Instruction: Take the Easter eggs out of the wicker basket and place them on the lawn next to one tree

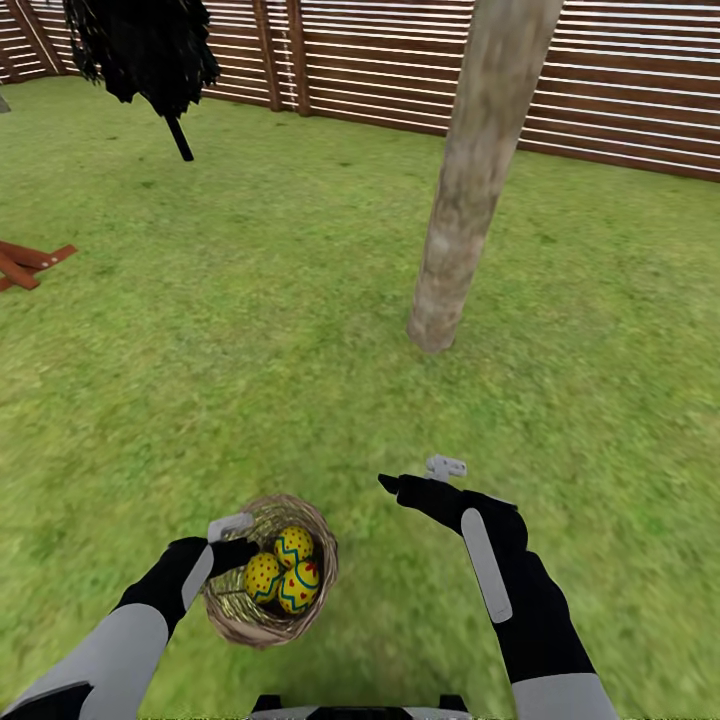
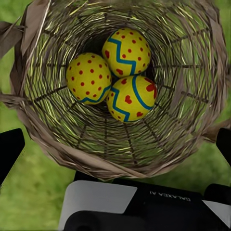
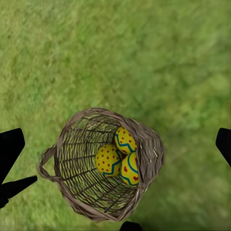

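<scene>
Nothing unloaded yet: all three Easter eggs (image 1: 282,572) lie in the wicker basket (image 1: 318,560), standing on the lawn (image 1: 250,350) at 7 o'clock, left jaws (image 1: 232,540) open above it. Right jaws (image 1: 420,478) open, empty. Tree (image 1: 470,180) at 1 o'clock. Right wrist view shows the basket's handle (image 3: 44,163)

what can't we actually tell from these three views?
- Tree: crown cut off by the head view's top edge.
- Left gripper: sits open above the wicker basket, not gripping it. In the left wrist view its fingertips are cut by the side edges.
- Easter eggs: undersides hidden by each other and the basket weave.
- Right gripper: looks open, holding nothing; fingertips cut off at the right wrist view's edges.
</scene>
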